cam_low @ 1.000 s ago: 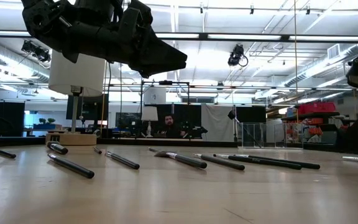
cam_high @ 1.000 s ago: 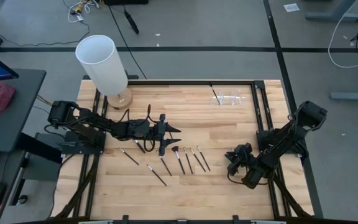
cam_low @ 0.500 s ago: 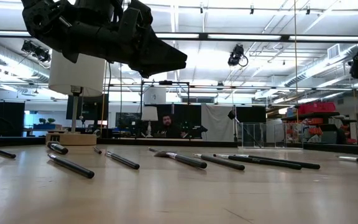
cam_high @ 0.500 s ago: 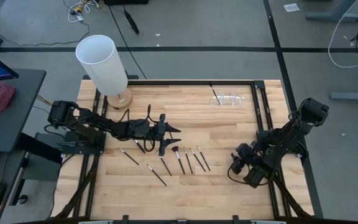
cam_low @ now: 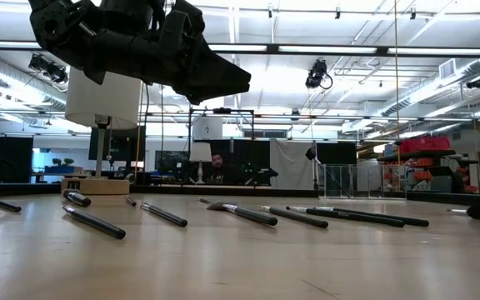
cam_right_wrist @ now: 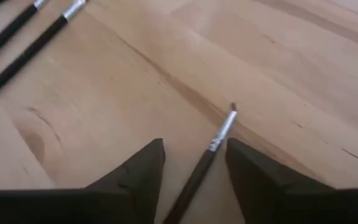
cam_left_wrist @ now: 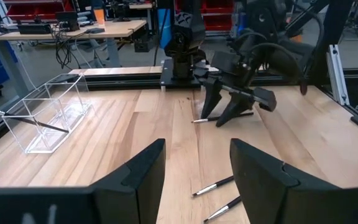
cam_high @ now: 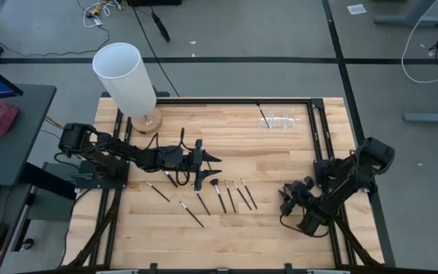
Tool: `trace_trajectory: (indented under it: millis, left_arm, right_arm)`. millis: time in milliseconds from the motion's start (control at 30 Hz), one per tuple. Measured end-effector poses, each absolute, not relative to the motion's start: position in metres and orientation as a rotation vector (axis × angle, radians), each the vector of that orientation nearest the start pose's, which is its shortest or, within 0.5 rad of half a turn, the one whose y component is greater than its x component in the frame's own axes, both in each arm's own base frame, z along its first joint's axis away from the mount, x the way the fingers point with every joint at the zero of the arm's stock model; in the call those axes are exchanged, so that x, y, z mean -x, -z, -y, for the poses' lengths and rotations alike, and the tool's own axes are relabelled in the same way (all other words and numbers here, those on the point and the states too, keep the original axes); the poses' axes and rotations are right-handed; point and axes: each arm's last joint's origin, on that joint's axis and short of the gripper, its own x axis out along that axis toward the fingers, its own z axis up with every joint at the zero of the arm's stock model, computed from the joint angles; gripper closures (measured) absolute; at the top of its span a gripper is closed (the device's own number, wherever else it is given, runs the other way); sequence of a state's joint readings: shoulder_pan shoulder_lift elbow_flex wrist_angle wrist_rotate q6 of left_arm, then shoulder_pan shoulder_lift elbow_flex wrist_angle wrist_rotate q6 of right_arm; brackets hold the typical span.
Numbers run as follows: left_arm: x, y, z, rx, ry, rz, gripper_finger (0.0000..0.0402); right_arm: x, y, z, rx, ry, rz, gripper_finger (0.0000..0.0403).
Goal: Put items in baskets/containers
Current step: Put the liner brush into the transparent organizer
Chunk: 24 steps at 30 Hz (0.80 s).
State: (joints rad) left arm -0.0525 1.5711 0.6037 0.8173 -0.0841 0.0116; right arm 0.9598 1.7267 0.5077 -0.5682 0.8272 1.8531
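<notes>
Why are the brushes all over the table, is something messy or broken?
Nothing looks broken. The brushes just lie loose on the wooden table, waiting to be sorted; only one brush leans inside the clear holder. Another brush lies on its own between the right gripper's open jaws.

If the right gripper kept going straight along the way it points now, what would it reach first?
Probably the thin brush lying on the table between the open fingers of the right gripper; beyond it, only bare wood shows, though depth is hard to judge.

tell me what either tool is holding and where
Nothing is held. The right tool stands open around a brush lying on the table; the left tool is open, empty.
</notes>
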Motion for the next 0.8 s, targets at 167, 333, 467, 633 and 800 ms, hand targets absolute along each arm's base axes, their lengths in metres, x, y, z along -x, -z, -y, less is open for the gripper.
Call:
trace_trajectory:
  millis: [167,333,467,633,800]
  left_arm:
    - [-0.304,-0.185,0.014,-0.022,-0.027,-0.15,0.0218]
    - [-0.304,-0.185,0.014,-0.021,-0.027,-0.15,0.0218]
    - [-0.304,-0.185,0.014,-0.021,-0.027,-0.15,0.0218]
    - [-0.304,-0.185,0.014,-0.021,-0.027,-0.149,0.0218]
    - [-0.304,-0.185,0.014,-0.019,-0.027,-0.15,0.0218]
  right_arm:
    - [-0.112,-0.063,-0.141,-0.297,0.756,-0.617,0.029]
    - [-0.109,-0.06,-0.143,-0.289,0.733,-0.59,0.0343]
    - [-0.109,-0.059,-0.144,-0.301,0.723,-0.579,0.0365]
    - [-0.11,-0.059,-0.145,-0.308,0.708,-0.564,0.039]
    - [-0.118,-0.071,-0.148,-0.323,0.752,-0.67,0.0393]
